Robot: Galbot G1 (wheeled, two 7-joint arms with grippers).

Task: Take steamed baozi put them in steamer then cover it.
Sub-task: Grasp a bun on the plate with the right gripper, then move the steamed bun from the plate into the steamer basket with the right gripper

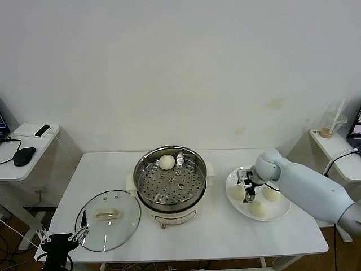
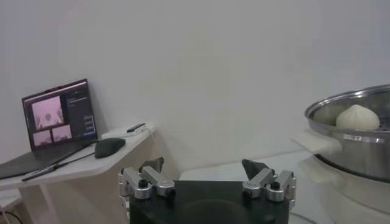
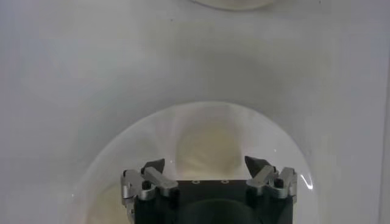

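Note:
The steamer [image 1: 169, 183] stands mid-table with one baozi [image 1: 166, 162] on its perforated tray; both also show in the left wrist view, the steamer [image 2: 359, 146] and the baozi [image 2: 358, 117]. Three more baozi lie on a white plate [image 1: 282, 212]. My right gripper [image 1: 248, 191] is open and hangs just over the plate's left baozi [image 1: 237, 192]. In the right wrist view that baozi [image 3: 207, 143] sits between the open fingers of the gripper [image 3: 205, 164]. The glass cover [image 1: 107, 219] lies flat on the table, left of the steamer. My left gripper [image 1: 79, 232] is open and parked by the cover's front edge.
A side table at the left holds a mouse [image 1: 23, 156] and a phone [image 1: 43, 130]; a laptop [image 2: 58, 115] shows there in the left wrist view. A shelf at the right holds a plastic cup [image 1: 333, 124]. The wall is close behind the table.

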